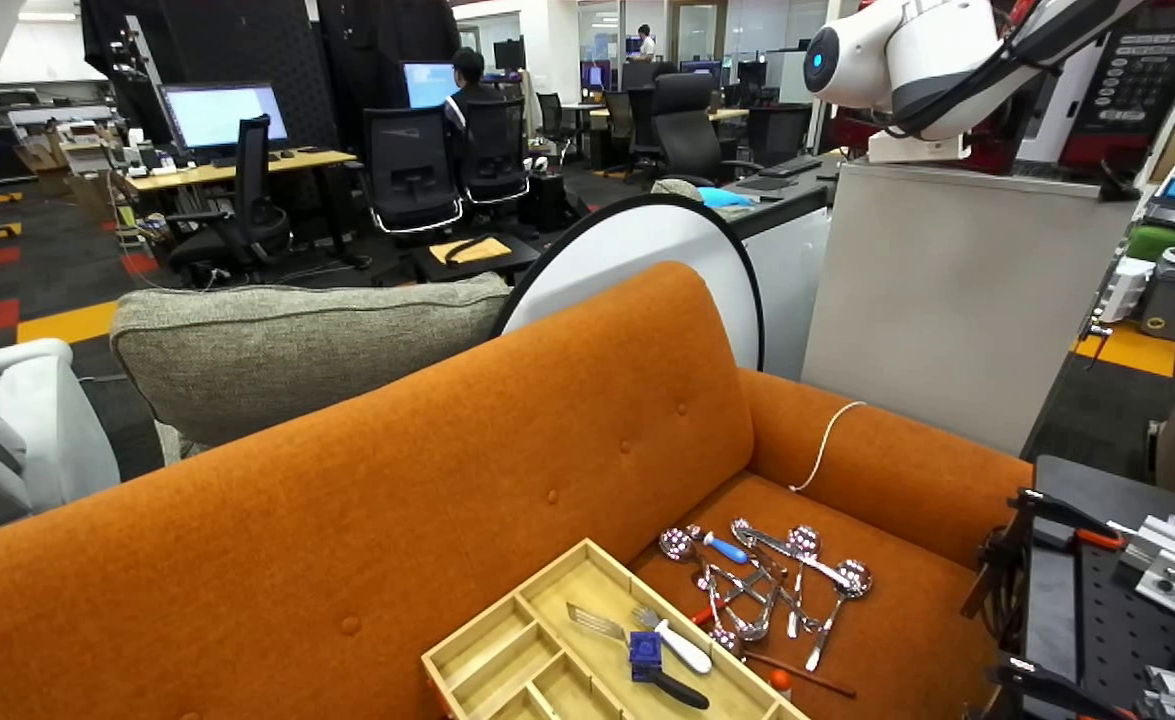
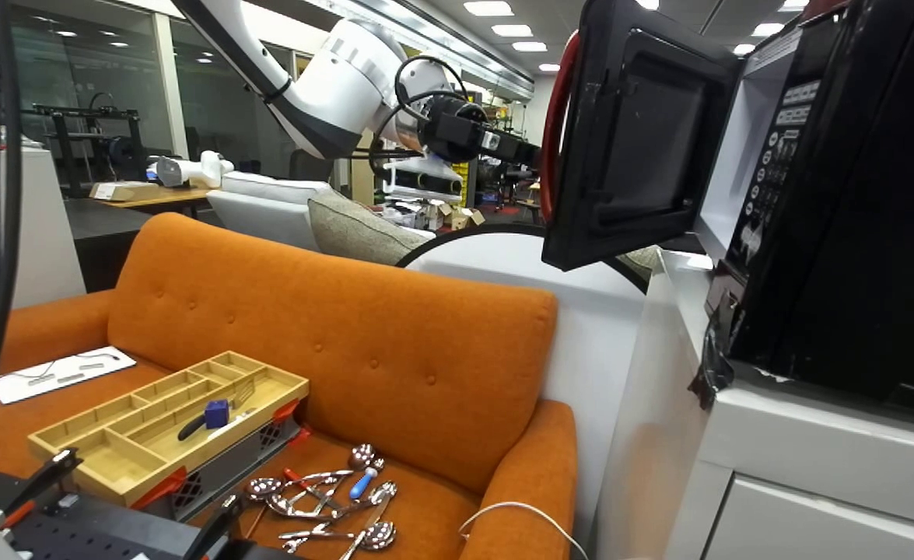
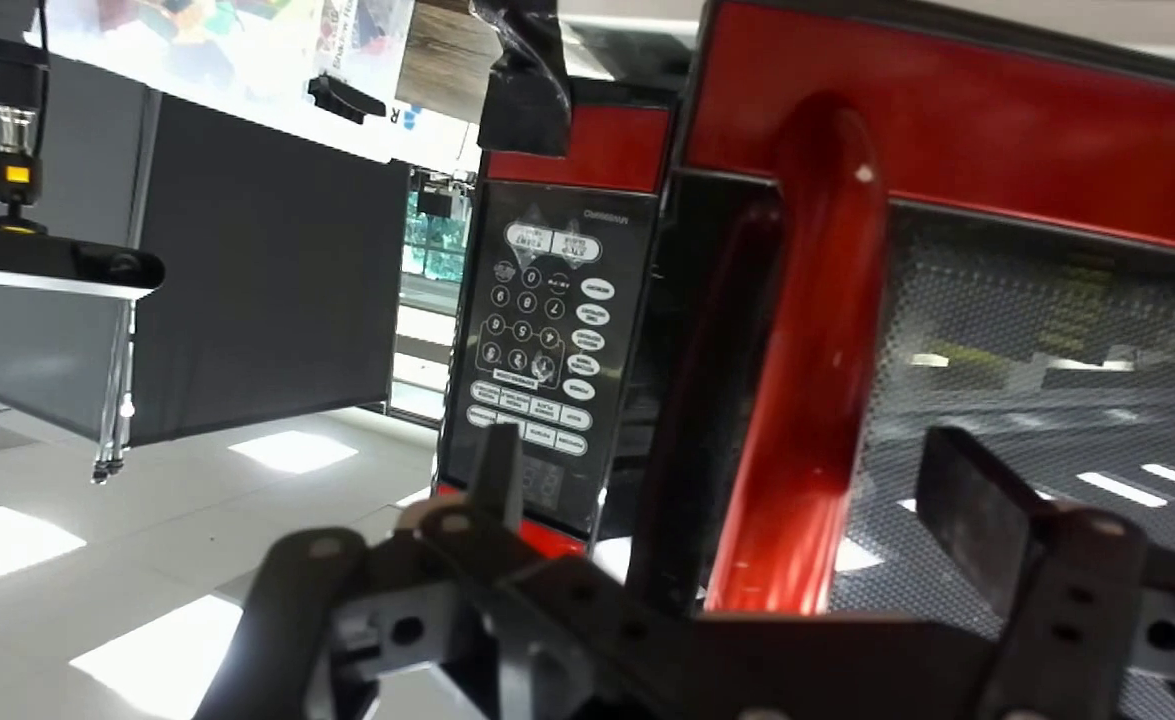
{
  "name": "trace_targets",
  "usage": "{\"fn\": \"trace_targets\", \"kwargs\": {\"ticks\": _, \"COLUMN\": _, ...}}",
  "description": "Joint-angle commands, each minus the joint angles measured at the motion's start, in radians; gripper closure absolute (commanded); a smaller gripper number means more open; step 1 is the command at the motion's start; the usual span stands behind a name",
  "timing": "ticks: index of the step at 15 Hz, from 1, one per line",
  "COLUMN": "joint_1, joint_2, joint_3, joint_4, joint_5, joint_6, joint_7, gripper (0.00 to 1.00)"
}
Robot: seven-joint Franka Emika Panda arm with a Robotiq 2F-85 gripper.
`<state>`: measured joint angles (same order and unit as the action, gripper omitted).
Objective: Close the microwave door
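The microwave (image 2: 853, 233) stands at the right in an exterior view, with a black side and keypad. Its microwave door (image 2: 659, 132) hangs wide open, showing the dark inner face. The red handle (image 2: 559, 132) is on the door's outer side, facing my gripper (image 2: 530, 152). In the wrist view, my gripper (image 3: 737, 490) is open, and the red handle (image 3: 817, 340) lies between its two fingers. I cannot tell whether the fingers reach around the handle or touch it. In an exterior view, the microwave (image 1: 1132, 90) is partly hidden behind the arm, and the gripper is hidden.
The white cabinet (image 2: 838, 443) carries the microwave. Below the arm is an orange sofa (image 1: 447, 450) with a wooden tray (image 2: 169, 420) and several metal utensils (image 2: 324, 498). A round white panel (image 1: 647, 250) stands behind the sofa. A black table (image 1: 1127, 580) holds clamps.
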<state>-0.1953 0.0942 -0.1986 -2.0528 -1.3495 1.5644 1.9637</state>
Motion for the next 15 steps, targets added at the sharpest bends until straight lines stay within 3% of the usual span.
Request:
{"fn": "trace_targets", "kwargs": {"ticks": 1, "joint_1": -0.006, "joint_2": 0.032, "joint_3": -0.001, "joint_4": 0.054, "joint_5": 0.025, "joint_6": -0.033, "joint_7": -0.009, "gripper": 0.0}}
{"fn": "trace_targets", "kwargs": {"ticks": 4, "joint_1": -0.01, "joint_2": 0.044, "joint_3": -0.006, "joint_4": 0.063, "joint_5": 0.032, "joint_6": -0.034, "joint_7": -0.008, "gripper": 0.01}}
{"fn": "trace_targets", "kwargs": {"ticks": 8, "joint_1": -0.019, "joint_2": 0.076, "joint_3": -0.01, "joint_4": 0.09, "joint_5": 0.062, "joint_6": -0.025, "joint_7": -0.006, "gripper": 0.15}}
{"fn": "trace_targets", "kwargs": {"ticks": 9, "joint_1": -0.02, "joint_2": 0.084, "joint_3": -0.011, "joint_4": 0.099, "joint_5": 0.071, "joint_6": -0.023, "joint_7": -0.005, "gripper": 0.3}}
{"fn": "trace_targets", "kwargs": {"ticks": 10, "joint_1": -0.021, "joint_2": 0.091, "joint_3": -0.012, "joint_4": 0.109, "joint_5": 0.081, "joint_6": -0.021, "joint_7": -0.003, "gripper": 0.39}}
{"fn": "trace_targets", "kwargs": {"ticks": 11, "joint_1": -0.022, "joint_2": 0.099, "joint_3": -0.013, "joint_4": 0.119, "joint_5": 0.088, "joint_6": -0.023, "joint_7": 0.0, "gripper": 0.41}}
{"fn": "trace_targets", "kwargs": {"ticks": 15, "joint_1": -0.025, "joint_2": 0.115, "joint_3": -0.013, "joint_4": 0.149, "joint_5": 0.113, "joint_6": -0.021, "joint_7": 0.002, "gripper": 0.69}}
